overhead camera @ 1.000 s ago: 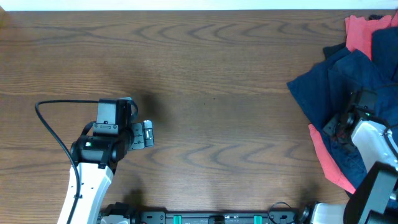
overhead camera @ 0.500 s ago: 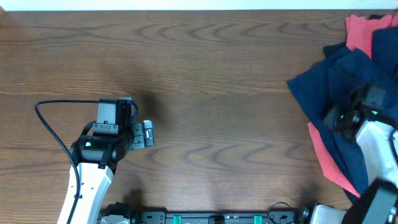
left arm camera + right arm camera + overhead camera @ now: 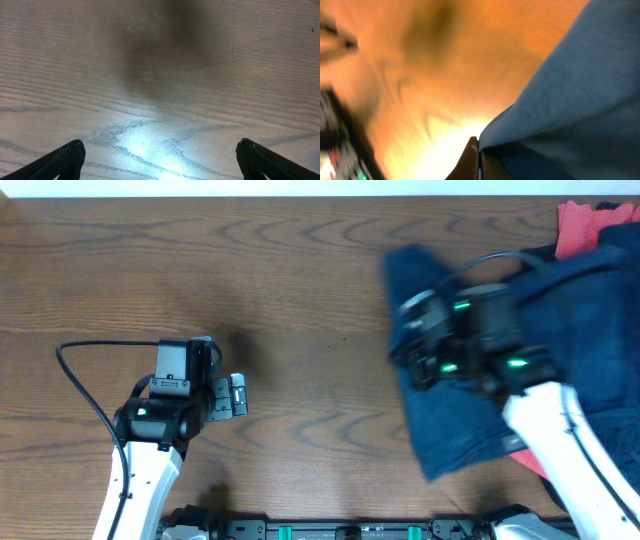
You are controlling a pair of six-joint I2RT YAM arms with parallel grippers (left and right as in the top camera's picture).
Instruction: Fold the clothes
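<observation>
Overhead: the navy garment (image 3: 445, 430) drapes right of centre, long axis front to back, from the right gripper (image 3: 412, 340); the left gripper (image 3: 236, 395) sits well apart, leftward.

Left wrist: jaws apart above the table (image 3: 160, 75).

Right wrist: jaws pinched on the garment's edge.

Overhead camera looks straight down on the wooden table (image 3: 330, 280), with the arm bases at 6 o'clock. Left wrist camera hangs close over bare wood, facing down, with the tips of the left gripper (image 3: 160, 145) at 7 and 5 o'clock. Right wrist camera, blurred, sits very near the navy garment (image 3: 580, 100), which fills 3 to 6 o'clock. Overhead shares that cloth at 3 o'clock.
</observation>
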